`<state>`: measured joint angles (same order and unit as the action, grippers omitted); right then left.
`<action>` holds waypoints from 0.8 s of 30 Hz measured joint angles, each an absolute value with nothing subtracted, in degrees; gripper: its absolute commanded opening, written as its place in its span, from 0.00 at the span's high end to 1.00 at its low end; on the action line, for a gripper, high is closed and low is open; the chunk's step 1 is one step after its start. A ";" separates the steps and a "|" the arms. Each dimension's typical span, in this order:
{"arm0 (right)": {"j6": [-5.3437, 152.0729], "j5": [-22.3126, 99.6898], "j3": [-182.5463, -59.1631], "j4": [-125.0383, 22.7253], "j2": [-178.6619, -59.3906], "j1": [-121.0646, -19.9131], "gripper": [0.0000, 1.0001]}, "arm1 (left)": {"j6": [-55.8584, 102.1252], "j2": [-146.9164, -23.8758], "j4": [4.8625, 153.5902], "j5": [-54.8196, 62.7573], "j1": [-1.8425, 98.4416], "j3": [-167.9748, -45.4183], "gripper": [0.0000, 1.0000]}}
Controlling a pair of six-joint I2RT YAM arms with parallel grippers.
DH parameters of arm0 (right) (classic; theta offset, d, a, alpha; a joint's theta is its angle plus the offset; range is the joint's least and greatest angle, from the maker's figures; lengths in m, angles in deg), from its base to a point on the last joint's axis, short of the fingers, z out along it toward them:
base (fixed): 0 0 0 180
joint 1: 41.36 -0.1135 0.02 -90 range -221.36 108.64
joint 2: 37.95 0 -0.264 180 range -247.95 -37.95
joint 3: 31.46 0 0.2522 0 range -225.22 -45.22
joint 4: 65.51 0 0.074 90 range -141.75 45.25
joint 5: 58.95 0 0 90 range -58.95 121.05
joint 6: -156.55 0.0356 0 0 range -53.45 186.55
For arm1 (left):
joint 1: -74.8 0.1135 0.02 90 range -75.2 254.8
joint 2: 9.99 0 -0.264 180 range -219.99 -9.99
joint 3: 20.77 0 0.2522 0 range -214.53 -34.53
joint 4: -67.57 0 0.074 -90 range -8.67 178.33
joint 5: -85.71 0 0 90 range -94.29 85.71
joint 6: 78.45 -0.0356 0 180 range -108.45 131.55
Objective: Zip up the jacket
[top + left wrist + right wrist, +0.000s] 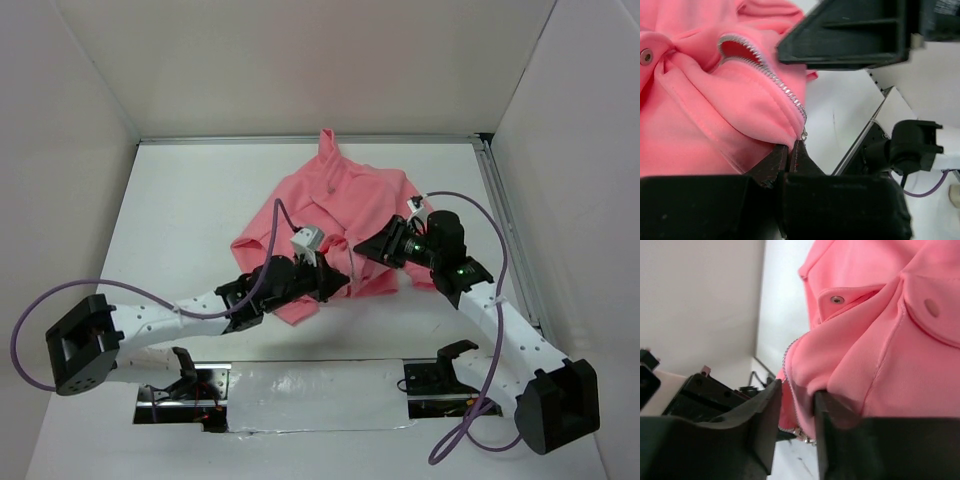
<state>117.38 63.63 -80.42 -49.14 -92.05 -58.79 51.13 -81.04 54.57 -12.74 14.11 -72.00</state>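
The salmon-pink jacket (335, 195) lies crumpled mid-table. My left gripper (333, 281) is at its near edge. In the left wrist view that gripper (790, 150) is shut on the jacket (700, 115) at the hem, just below the lower end of the metal zipper (782, 87). My right gripper (368, 248) comes in from the right. In its wrist view its jaws (797, 402) stand apart, with a fold of the jacket (880, 330) and the zipper teeth (795, 410) between them. A small metal pull (806, 439) hangs below.
A metal rail (510, 230) runs along the table's right side, with white walls behind and to both sides. A foil-covered strip (310, 395) lies at the near edge between the arm bases. Purple cables (470, 205) loop from both arms.
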 measured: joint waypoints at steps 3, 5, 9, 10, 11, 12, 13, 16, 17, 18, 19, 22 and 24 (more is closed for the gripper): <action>114.12 60.61 -80.73 -47.15 -92.53 -58.90 0.44 | 53.53 -84.42 59.29 -9.22 17.22 -75.00 1.00; 112.55 58.07 -81.01 -45.42 -92.45 -58.92 0.37 | 55.56 -86.52 62.50 -6.79 19.66 -77.49 1.00; 110.01 52.54 -81.32 -40.90 -90.63 -59.54 0.09 | 59.23 -87.24 65.80 -3.52 22.33 -79.08 1.00; 109.55 51.43 -81.27 -39.74 -89.47 -59.86 0.09 | 60.02 -87.24 66.43 -3.04 22.48 -79.17 1.00; 108.61 50.36 -81.21 -38.85 -88.03 -60.32 0.08 | 60.66 -87.24 67.13 -2.73 22.55 -79.21 1.00; 108.02 48.94 -81.16 -37.82 -86.33 -60.93 0.05 | 61.35 -87.24 67.99 -2.45 22.62 -79.30 1.00; 107.50 47.60 -81.12 -36.83 -84.40 -61.79 0.05 | 61.81 -87.24 68.84 -2.18 22.66 -79.35 1.00; 105.68 43.06 -81.12 -32.88 -78.54 -66.18 0.08 | 63.34 -87.24 71.57 -1.57 22.66 -79.94 1.00; 105.34 41.83 -81.12 -31.59 -77.19 -67.75 0.09 | 64.00 -87.24 72.20 -1.42 22.66 -80.20 1.00; 105.14 40.76 -81.08 -30.39 -76.10 -69.50 0.11 | 64.46 -87.24 72.73 -1.37 22.66 -80.44 1.00; 105.01 39.98 -80.88 -29.71 -75.27 -71.23 0.12 | 64.83 -87.24 73.32 -1.35 22.66 -80.74 1.00; 105.18 38.10 -79.02 -29.45 -73.36 -77.39 0.15 | 66.03 -87.16 74.19 -1.31 22.66 -81.14 1.00; 105.71 36.19 -77.23 -29.82 -73.41 -82.16 0.16 | 67.02 -86.92 74.87 -1.29 22.75 -81.14 1.00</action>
<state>105.71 36.19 -77.23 -29.82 -73.41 -82.16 67.02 -86.92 74.87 -1.29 22.75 -81.14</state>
